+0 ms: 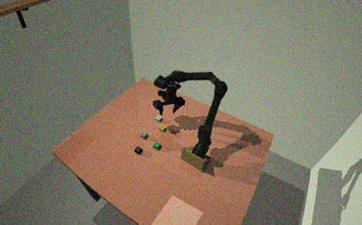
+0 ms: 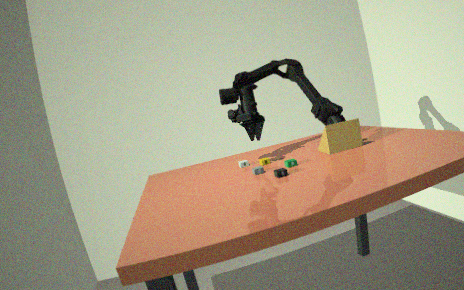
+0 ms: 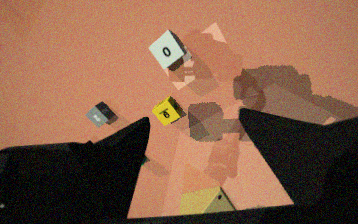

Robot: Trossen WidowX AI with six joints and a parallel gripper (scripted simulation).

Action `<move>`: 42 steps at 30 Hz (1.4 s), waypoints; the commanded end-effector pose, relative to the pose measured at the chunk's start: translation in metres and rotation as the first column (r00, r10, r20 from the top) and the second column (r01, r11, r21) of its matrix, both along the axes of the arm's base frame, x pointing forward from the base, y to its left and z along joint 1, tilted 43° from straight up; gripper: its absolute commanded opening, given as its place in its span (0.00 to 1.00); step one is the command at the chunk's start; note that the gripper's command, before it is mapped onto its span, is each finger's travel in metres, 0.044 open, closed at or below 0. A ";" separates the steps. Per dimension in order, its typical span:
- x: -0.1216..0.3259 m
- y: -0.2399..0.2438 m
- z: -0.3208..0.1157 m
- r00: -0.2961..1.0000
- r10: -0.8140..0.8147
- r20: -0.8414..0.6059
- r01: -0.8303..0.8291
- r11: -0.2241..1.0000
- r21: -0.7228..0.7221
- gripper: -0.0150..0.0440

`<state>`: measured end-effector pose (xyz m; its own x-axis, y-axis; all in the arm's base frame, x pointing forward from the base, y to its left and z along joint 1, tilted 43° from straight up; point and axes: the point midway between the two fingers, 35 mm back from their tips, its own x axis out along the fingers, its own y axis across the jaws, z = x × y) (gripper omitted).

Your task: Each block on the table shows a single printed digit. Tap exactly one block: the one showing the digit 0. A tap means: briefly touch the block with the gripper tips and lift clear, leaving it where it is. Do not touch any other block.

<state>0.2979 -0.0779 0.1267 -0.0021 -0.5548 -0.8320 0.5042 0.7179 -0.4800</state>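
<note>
Desk [image 1: 104, 134] [image 2: 200, 200] [image 3: 60, 50]: smooth, with a glossy, reflective top. Arm [image 1: 212, 108] [image 2: 307, 87]: dark, matt, plastic-like. Wall [image 1: 258, 18] [image 2: 150, 75]: matt, plaster-like.

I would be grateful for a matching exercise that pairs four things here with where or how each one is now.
1. white block
2. black block
3. end effector
4. arm's base

A. open, above the table
B. yellowish, wedge-shaped
C. shows the digit 0
D. darkest of the blocks

Pairs: 1-C, 2-D, 3-A, 4-B
</note>
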 end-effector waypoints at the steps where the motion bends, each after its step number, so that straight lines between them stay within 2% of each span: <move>1: 0.001 0.050 -0.007 0.922 0.269 -0.280 -0.295 0.954 -0.056 0.93; 4: 0.000 0.069 -0.008 0.856 0.350 -0.380 -0.402 0.914 -0.062 0.93; 27: 0.000 0.069 -0.008 0.856 0.350 -0.380 -0.402 0.914 -0.062 0.93; 30: -0.007 0.092 -0.028 0.855 0.356 -0.376 -0.404 0.913 -0.053 0.93; 36: -0.051 0.161 -0.089 0.855 0.354 -0.379 -0.402 0.914 -0.054 0.93; 42: -0.055 0.164 -0.093 0.855 0.353 -0.380 -0.402 0.914 -0.056 0.93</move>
<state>0.2457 0.0854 0.0365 -0.0449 -0.6802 -0.7316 -0.0369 0.7330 -0.6792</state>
